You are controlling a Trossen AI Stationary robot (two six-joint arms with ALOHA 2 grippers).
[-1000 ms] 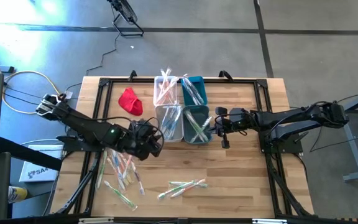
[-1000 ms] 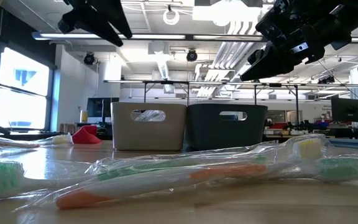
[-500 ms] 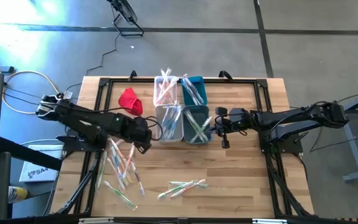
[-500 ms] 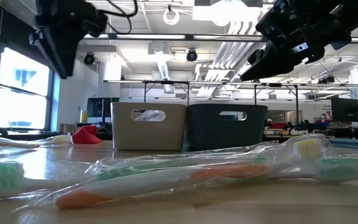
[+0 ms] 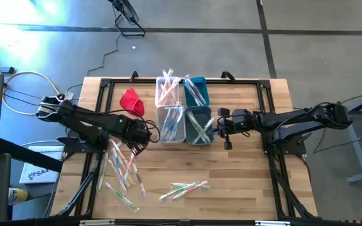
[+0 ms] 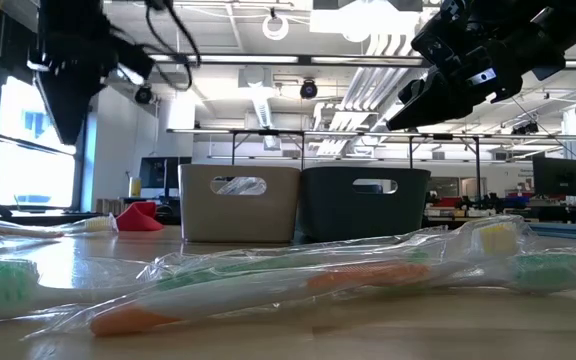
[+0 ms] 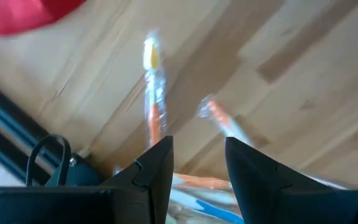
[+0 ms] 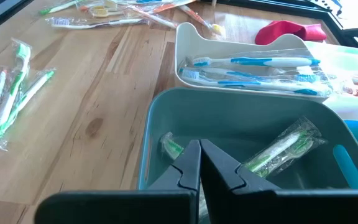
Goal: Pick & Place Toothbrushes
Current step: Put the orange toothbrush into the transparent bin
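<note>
Now your left gripper [image 7: 197,165], jaws apart and empty, hangs above an orange brush [image 7: 154,109] lying lengthwise ahead.

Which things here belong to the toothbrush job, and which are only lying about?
Job:
- toothbrushes loose on the table
- bins holding sorted brushes
- left hand over the pile
- right hand by the bins

Lying about:
- red cloth
- cables beside the table
</note>
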